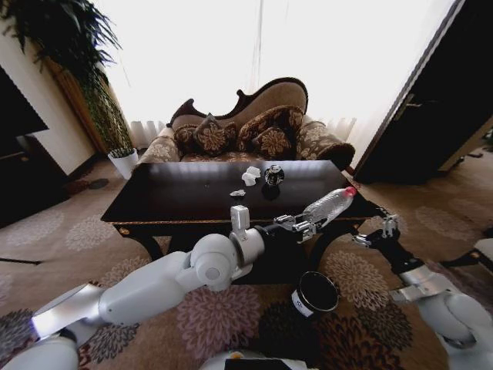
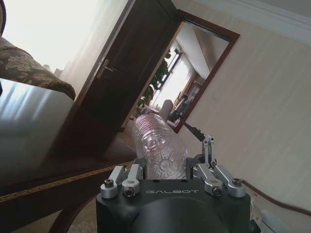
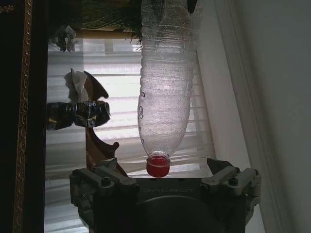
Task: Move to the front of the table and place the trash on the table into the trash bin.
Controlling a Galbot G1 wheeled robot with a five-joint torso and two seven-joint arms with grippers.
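A patterned sofa [image 1: 254, 127] stands before bright curtains [image 1: 231, 54], a potted plant [image 1: 123, 160] at its left.

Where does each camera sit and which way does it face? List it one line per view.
Head view: on the head, looking forward and down at the table, trash bin and both arms; left gripper holds a plastic bottle.
Left wrist view: behind the left gripper, looking along the bottle toward a dark door.
Right wrist view: behind the open right gripper, facing the bottle's red cap and the window.
Shared: all three show the bottle.
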